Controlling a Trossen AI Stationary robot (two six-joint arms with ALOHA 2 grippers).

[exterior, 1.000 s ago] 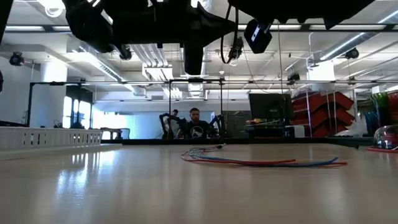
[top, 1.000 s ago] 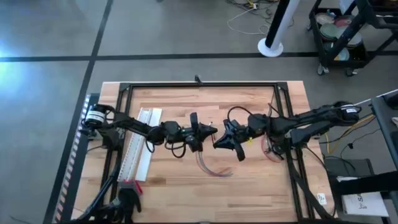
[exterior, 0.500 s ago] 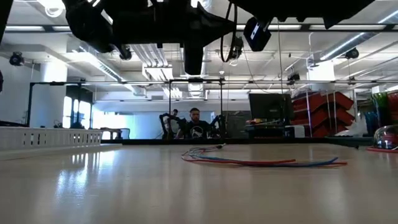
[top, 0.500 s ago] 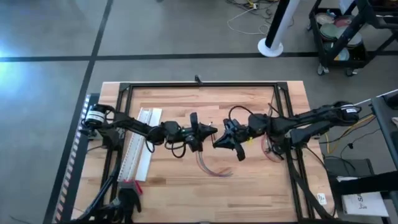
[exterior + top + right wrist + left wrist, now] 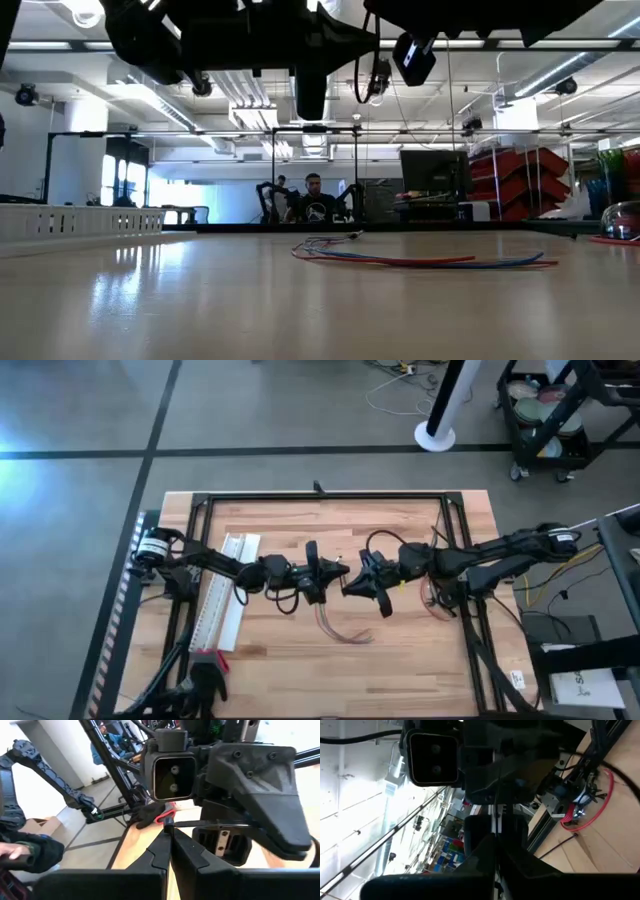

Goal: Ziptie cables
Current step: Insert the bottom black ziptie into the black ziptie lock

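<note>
Cables (image 5: 338, 628) curved, lengthwise toward right

Long white flat strip (image 5: 226, 590) lying lengthwise at left of table; red loop of cable (image 5: 437, 603) at right; black frame (image 5: 320, 498) along upper edge.

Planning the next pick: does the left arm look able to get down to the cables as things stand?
Probably yes. The cables lie loose on bare table, just in front of the left gripper, with nothing over them. That gripper meets the right gripper in mid-air, so it would have to break off first.
</note>
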